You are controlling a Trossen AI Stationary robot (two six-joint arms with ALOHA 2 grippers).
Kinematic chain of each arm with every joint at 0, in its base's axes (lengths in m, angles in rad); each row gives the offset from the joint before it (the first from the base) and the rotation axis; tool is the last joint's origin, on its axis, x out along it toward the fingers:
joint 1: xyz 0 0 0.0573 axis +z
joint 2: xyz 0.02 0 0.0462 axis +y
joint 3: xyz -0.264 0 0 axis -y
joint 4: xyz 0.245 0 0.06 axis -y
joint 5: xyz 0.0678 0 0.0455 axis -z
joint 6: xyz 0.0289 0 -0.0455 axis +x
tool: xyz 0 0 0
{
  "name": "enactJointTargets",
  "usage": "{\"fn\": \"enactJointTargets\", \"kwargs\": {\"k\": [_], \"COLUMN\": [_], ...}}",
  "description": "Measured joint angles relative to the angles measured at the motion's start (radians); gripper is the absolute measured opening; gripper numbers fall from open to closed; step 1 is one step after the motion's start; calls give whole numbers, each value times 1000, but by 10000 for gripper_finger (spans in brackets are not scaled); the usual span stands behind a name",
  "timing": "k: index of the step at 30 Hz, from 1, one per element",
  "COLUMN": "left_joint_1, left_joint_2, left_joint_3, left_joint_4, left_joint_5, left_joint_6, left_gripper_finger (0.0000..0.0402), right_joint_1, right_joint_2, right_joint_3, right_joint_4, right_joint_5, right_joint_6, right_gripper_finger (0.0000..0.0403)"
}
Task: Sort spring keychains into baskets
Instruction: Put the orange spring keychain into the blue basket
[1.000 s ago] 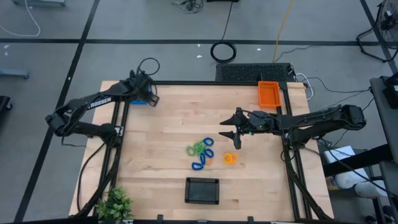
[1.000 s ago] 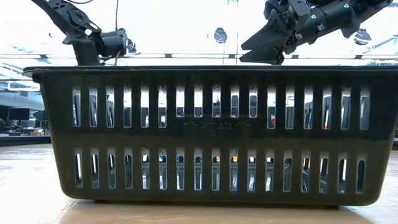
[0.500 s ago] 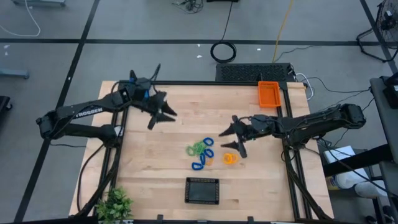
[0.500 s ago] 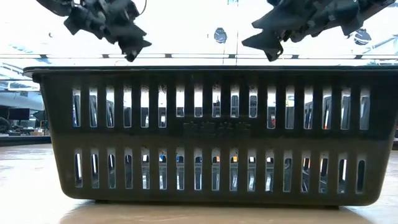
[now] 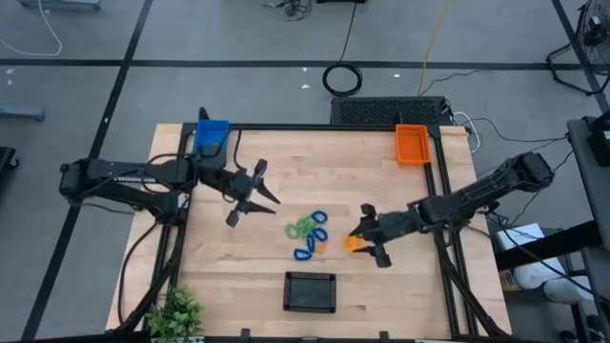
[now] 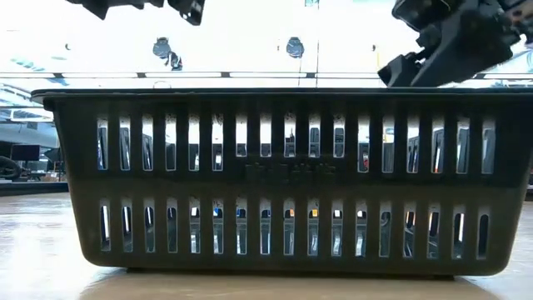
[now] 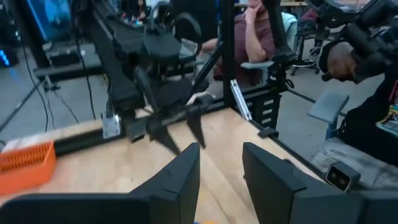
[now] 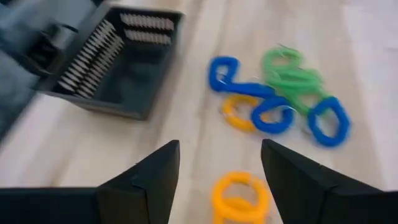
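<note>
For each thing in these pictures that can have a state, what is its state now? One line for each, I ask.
left gripper: open, empty, above the table
right gripper: open, over the lone orange keychain
blue basket: empty
orange basket: empty
black basket: looks empty
pile of keychains: unsorted, on the table

— What did we see at table height?
— The black basket [image 6: 283, 179] filled our view, and the right gripper [image 6: 441, 58] hung above its far rim, fingers indistinct.

a green plant [image 5: 175, 312] sits at the wooden table's [image 5: 267, 171] corner.
</note>
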Motion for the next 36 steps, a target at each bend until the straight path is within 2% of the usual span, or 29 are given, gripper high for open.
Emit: {"fn": "enactJointTargets", "kwargs": {"k": [3, 8, 17, 27, 36], "left_joint_1": [-26, -45, -49, -49, -49], "left_joint_2": [0, 0, 0, 0, 0], "left_joint_3": [0, 0, 0, 0, 0], "left_joint_4": [6, 15, 15, 14, 15], "left_joint_5": [-6, -6, -6, -6, -5], "left_joint_6": [0, -14, -14, -16, -16], "left_gripper_finger": [127, 127, 127, 127, 127], "right_joint_1": [35, 58, 48, 40, 43], "right_joint_2": [28, 111, 319, 364, 486], "right_joint_3": [0, 15, 159, 201, 205], "right_joint_4": [-13, -34, -252, -270, -214], "right_joint_5": [72, 65, 72, 69, 47], "right_joint_6": [15, 57, -20, -27, -36], "right_gripper_finger": [212, 212, 212, 212, 196]}}
